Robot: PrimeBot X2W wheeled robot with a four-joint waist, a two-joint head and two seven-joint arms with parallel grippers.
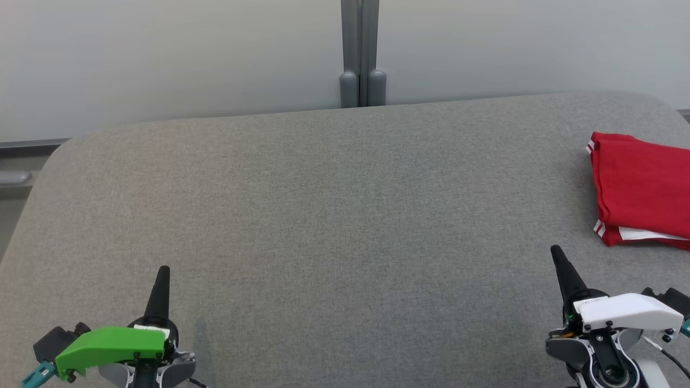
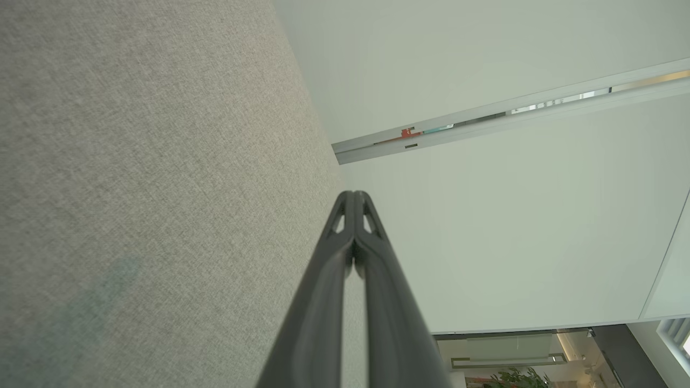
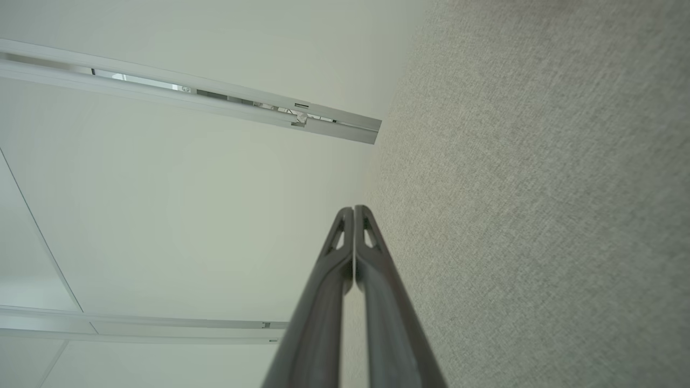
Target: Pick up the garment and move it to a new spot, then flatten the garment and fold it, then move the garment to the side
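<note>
The garment (image 1: 641, 188) is in neither pincer: the left gripper (image 1: 163, 271) and the right gripper (image 1: 556, 252), at the front corners of the grey table (image 1: 345, 215), are both pinched together, empty. Beyond the right one it lies folded, red, at the right edge.

Left gripper (image 1: 163, 272): green-shelled wrist, fingers pressed together, pointing forward, empty. Right gripper (image 1: 556, 253): white-shelled wrist, fingers pressed together, tilted slightly leftward, empty.

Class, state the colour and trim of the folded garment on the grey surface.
The garment is red with white striped trim; the head view shows it best.
</note>
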